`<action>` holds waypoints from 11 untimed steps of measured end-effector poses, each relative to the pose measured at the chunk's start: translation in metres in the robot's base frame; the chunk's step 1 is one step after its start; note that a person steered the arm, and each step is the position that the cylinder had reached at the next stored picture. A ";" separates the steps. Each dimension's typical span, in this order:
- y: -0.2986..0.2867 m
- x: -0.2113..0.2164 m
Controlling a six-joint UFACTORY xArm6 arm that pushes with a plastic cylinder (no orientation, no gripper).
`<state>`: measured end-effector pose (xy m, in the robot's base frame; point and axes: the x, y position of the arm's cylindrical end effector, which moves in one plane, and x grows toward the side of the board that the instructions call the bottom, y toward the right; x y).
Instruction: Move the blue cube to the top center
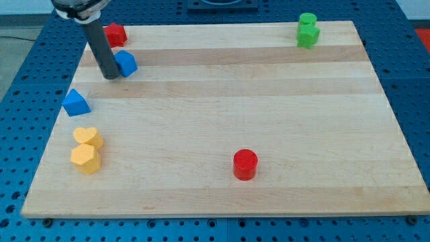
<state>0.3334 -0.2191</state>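
The blue cube [125, 63] sits on the wooden board [222, 128] near the top left. My tip [110, 76] rests on the board right against the cube's left side, a little toward the view's bottom. The dark rod rises from there to the view's top left and hides part of the board behind it.
A red block [116, 33] sits at the top left corner. A blue triangular block [76, 103] lies at the left edge. Two yellow blocks [87, 138] [85, 158] sit at the lower left. A red cylinder [245, 164] stands at bottom centre. Two green blocks [308, 31] sit at top right.
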 end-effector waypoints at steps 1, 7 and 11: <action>0.005 -0.043; 0.055 -0.045; 0.160 -0.051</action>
<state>0.2824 -0.0588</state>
